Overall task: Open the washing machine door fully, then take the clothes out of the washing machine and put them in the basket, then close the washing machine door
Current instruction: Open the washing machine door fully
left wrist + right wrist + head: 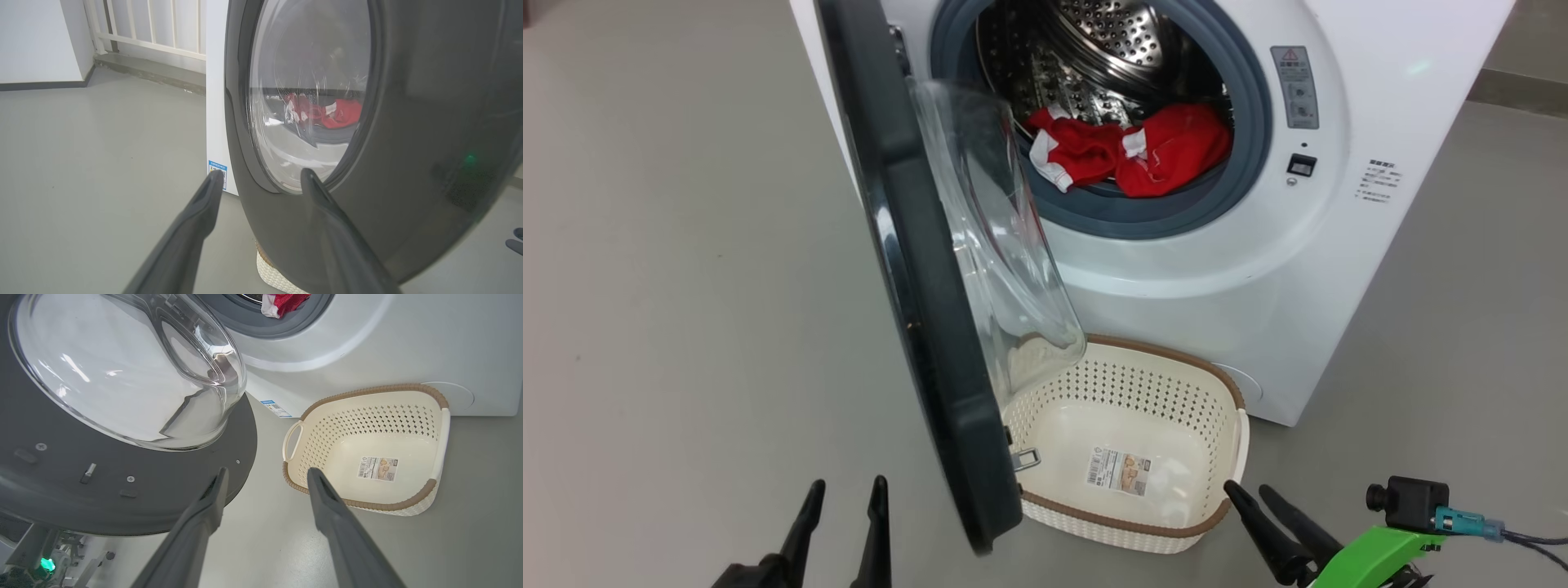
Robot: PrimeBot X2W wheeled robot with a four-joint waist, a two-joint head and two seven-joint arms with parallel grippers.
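Find the clothes (1143, 151) in the washing machine (1176, 269), the washing machine door (923, 310) swung out leftward, the basket (1143, 351) on the floor (686, 286) before it, seemingly partly under that door.

Left fingers (800, 523) and right fingers (1262, 531) are long, matte black, tapering to points. The right wrist has a bright green bracket (1372, 555), a small black camera (1413, 502), a teal plug (1462, 519) and grey cable (1535, 543).

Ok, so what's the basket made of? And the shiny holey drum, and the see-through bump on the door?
The basket looks like smooth cream plastic, moulded with holes; its brown rim only imitates weaving. The drum seems steel: silvery, mirror-shiny. The door window is clear and glossy, probably glass, though clear plastic could look alike.
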